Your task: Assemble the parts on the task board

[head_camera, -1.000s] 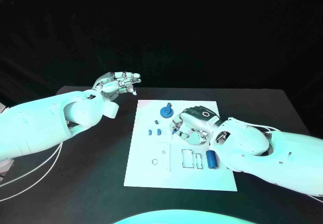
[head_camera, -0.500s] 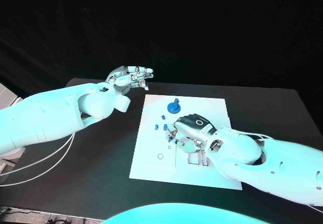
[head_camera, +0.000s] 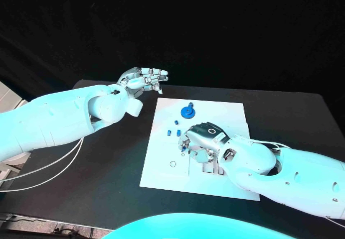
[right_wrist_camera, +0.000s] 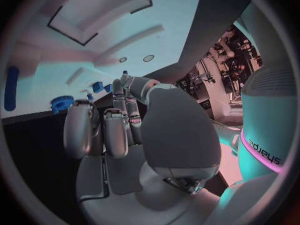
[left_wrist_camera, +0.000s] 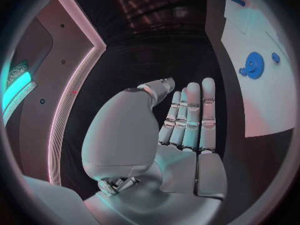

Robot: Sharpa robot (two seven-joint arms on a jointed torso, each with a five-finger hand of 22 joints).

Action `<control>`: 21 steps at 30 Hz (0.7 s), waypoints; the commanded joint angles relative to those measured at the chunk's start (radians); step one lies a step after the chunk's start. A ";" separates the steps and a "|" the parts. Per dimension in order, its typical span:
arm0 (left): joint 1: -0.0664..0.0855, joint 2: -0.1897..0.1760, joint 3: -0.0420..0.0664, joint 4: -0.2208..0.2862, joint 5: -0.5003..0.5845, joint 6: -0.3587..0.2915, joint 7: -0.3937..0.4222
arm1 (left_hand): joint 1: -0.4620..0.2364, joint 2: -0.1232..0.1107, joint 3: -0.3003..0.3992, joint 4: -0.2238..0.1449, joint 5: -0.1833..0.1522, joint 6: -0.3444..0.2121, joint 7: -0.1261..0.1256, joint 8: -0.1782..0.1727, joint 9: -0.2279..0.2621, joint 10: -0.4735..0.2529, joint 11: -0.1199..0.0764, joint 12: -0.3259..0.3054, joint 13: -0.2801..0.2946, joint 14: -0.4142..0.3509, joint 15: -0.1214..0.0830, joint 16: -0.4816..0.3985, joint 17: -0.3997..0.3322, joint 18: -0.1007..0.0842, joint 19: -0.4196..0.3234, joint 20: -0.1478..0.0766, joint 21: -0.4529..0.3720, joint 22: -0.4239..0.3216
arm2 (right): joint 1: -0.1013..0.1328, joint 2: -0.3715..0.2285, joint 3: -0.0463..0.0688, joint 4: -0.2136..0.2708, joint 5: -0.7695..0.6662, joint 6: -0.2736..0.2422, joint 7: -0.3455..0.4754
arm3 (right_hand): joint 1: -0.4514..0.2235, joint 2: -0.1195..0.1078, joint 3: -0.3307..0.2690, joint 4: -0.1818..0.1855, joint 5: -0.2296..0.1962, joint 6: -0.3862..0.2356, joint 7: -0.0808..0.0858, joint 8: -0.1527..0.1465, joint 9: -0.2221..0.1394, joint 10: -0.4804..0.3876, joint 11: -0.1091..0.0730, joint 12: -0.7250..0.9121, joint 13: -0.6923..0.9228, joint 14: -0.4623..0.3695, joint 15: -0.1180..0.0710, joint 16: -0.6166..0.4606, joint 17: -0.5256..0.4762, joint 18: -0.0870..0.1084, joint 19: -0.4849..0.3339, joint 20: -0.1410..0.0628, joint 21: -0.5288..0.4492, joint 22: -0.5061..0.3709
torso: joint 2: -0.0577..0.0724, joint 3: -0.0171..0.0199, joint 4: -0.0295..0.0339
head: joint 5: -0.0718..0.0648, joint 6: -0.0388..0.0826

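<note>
Fingers of my left hand (head_camera: 144, 79) sit raised off the board's far-left corner in the head view, loosely apart, holding nothing; my right hand (head_camera: 200, 144) is curled down over the task board (head_camera: 167, 174) beside small blue parts (head_camera: 172, 132). From the left wrist, straight fingers (left_wrist_camera: 190, 117), empty palm, a blue gear (left_wrist_camera: 253, 65) on the board. From the right wrist, bent fingers (right_wrist_camera: 115, 130); whether they grip a part, I cannot tell.

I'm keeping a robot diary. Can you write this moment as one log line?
left hand: raised, holds nothing | right hand: down over white board | blue wheel: on board, untouched
</note>
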 commanded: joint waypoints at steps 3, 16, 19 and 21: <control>0.001 0.003 0.001 0.001 -0.009 0.020 0.000 | -0.005 0.002 -0.001 -0.004 0.003 -0.009 0.009 -0.005 -0.001 -0.006 0.003 0.003 -0.001 0.000 0.004 -0.002 -0.002 0.014 0.005 0.001 -0.002 -0.002 | -0.002 0.004 -0.001 -0.003 -0.025 0.034 -0.006 | -0.013 0.001 0.000 -0.004 0.006 0.004 0.001 0.006 0.002 0.056 -0.051 0.004 0.000 0.062 -0.001 0.000 0.034 -0.012 0.039 -0.004 -0.002 0.026 | 0.000 -0.0002 0.0002 | -0.002 -0.003; 0.001 0.003 0.001 0.000 -0.011 0.020 -0.001 | -0.005 0.002 -0.001 -0.004 0.003 -0.009 0.009 -0.005 -0.001 -0.006 0.003 0.003 -0.001 0.000 0.004 -0.002 -0.002 0.014 0.005 0.001 -0.002 -0.002 | -0.006 0.009 -0.002 -0.003 -0.033 0.045 -0.012 | -0.013 0.001 0.000 -0.004 0.006 0.004 0.001 0.006 0.002 0.056 -0.051 0.004 0.000 0.062 -0.001 0.000 0.034 -0.012 0.039 -0.004 -0.002 0.026 | 0.000 -0.0008 0.0003 | -0.004 -0.002; 0.001 0.003 0.001 0.000 -0.011 0.020 -0.001 | -0.005 0.002 -0.001 -0.004 0.003 -0.009 0.009 -0.005 -0.001 -0.006 0.003 0.003 -0.001 0.000 0.004 -0.002 -0.002 0.014 0.005 0.001 -0.002 -0.002 | -0.006 0.010 -0.002 -0.003 -0.034 0.048 -0.012 | -0.013 0.001 0.000 -0.004 0.006 0.004 0.001 0.006 0.002 0.056 -0.051 0.004 0.000 0.062 -0.001 0.000 0.034 -0.012 0.039 -0.004 -0.002 0.026 | 0.000 -0.0007 0.0004 | -0.004 -0.002; 0.001 0.003 0.001 0.000 -0.011 0.021 -0.002 | -0.005 0.002 -0.001 -0.004 0.003 -0.009 0.009 -0.005 -0.001 -0.006 0.003 0.003 -0.001 0.000 0.004 -0.002 -0.002 0.014 0.005 0.001 -0.002 -0.002 | -0.006 0.011 -0.003 -0.004 -0.035 0.050 -0.013 | -0.013 0.001 0.000 -0.004 0.006 0.004 0.001 0.006 0.002 0.056 -0.051 0.004 0.000 0.062 -0.001 0.000 0.034 -0.012 0.039 -0.004 -0.002 0.026 | 0.001 -0.0004 0.0003 | -0.004 -0.002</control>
